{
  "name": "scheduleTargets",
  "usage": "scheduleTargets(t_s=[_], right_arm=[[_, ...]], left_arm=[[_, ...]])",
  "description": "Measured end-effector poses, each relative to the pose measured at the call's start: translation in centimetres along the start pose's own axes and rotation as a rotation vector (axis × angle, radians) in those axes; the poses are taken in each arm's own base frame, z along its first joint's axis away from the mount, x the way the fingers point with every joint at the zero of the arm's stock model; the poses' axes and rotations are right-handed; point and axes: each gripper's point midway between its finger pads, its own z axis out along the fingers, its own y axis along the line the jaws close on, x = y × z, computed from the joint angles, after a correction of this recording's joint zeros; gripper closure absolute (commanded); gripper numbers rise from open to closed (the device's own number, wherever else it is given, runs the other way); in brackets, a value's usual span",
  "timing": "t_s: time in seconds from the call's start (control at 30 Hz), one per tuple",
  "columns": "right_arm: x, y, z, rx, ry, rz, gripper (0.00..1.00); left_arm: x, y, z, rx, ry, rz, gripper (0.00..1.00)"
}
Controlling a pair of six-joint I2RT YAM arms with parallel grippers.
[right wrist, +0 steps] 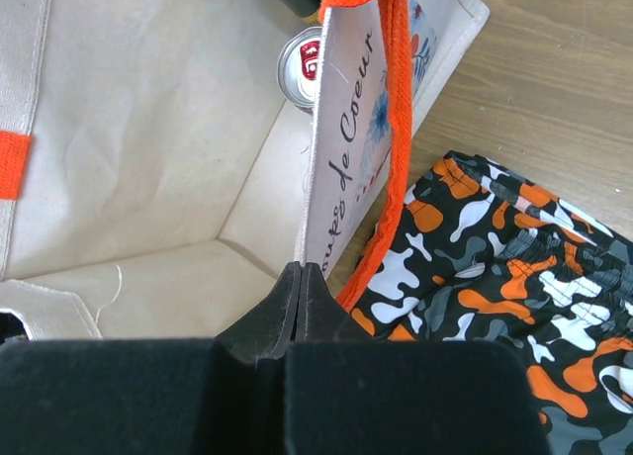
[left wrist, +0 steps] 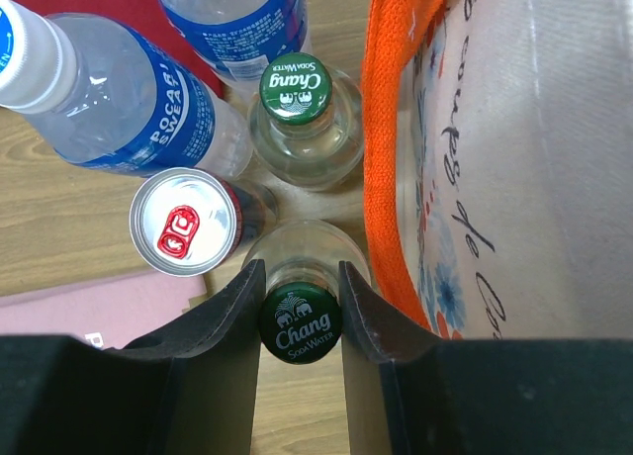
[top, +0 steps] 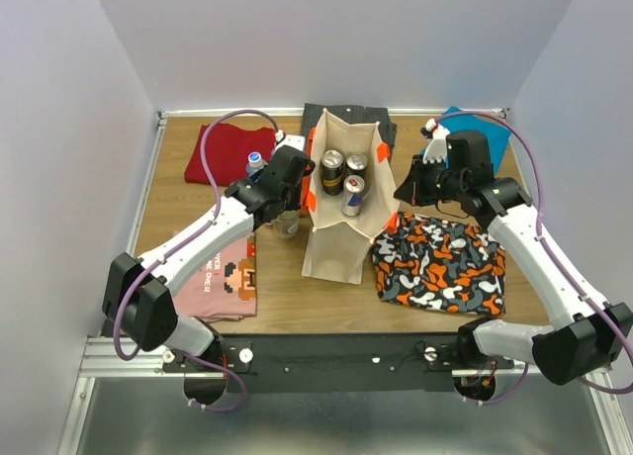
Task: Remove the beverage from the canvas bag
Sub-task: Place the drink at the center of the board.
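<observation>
Canvas bag (top: 334,252) lettered "de Coeur", rim pinched by right tool (right wrist: 300,273), left tool (left wrist: 300,273) gripping Chang bottle (left wrist: 300,324)

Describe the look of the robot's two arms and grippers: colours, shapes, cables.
Both the left arm and the right arm have white tubular links joined by chunky black joints. A purple cable loops along each. The left gripper and right gripper are matte black, with flat fingers tapering to wedge tips. No markings show.

"Chang": caps of glass bottles (left wrist: 307,129); "SWEAT": plastic bottle (left wrist: 129,94); "de Coeur": canvas bag (right wrist: 341,148).
</observation>
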Motion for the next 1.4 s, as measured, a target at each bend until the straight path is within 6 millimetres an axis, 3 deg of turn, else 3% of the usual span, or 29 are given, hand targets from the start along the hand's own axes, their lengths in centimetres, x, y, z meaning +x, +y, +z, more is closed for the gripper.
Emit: scheduleTargets(t_s=[0.13,0.27,0.7,1.0,1.03,1.1,1.2,1.4], right_arm=[[0.0,0.0,0.0,-0.001,0.001,-0.005,0.60],[0.0,0.0,0.0,-0.001,0.000,-0.007,0.52],[0.0,0.2,-0.5,-0.004,-0.013,-0.002,0.43],[1.0,0.0,-0.4,-0.001,0.001,0.024,0.34],[1.0,0.0,-0.5,-0.001,0.000,0.025,0.33],[1.0,0.1,-0.6,-0.002,-0.002,0.026,0.31],[0.9,0.2,-0.8,-0.004,-0.010,0.027,0.31],[0.6,0.5,-1.4,-0.009,-0.029,0.025,0.30]], left_arm=[[0.1,0.0,0.2,-0.001,0.005,0.002,1.00],[0.3,-0.1,0.4,-0.003,0.012,0.005,1.00],[1.4,-0.7,1.7,0.012,0.034,-0.002,1.00],[0.9,-1.3,2.4,0.031,-0.012,-0.050,1.00],[0.9,-1.4,2.4,0.032,-0.014,-0.054,0.91],[0.8,-1.4,2.4,0.033,-0.016,-0.061,0.59],[0.8,-1.4,2.5,0.033,-0.018,-0.066,0.58],[0.8,-1.4,2.4,0.036,-0.025,-0.081,0.27]])
